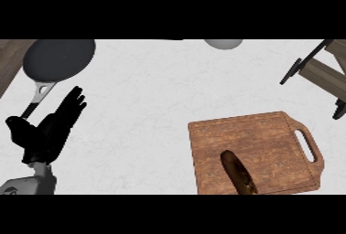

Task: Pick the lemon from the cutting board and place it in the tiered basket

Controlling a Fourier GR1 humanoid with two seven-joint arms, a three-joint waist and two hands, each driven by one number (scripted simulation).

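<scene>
- Surface [155, 100]: white, marbled, fills most of the head view; a dark wood strip shows at its far left corner.
- Cutting board [270, 137]: brown wood, slotted handle toward the right edge, lying at the near right of the surface.
- Frying pan [57, 57]: dark, round, at the far left corner; its handle runs toward the near left.
- Tiered basket [323, 71]: dark frame with wooden slats, only partly in view at the far right corner.
- Left robot hand [47, 130]: open, fingers straight and pointing away, near the left edge. It holds nothing; whether it touches the pan's handle, I cannot tell.
- Brown elongated object [240, 172]: on the board's near edge, identity unclear.
- Grey rounded object [224, 43]: at the far edge, cut off.
- Lemon: cannot tell where; no yellow fruit on the board.
</scene>
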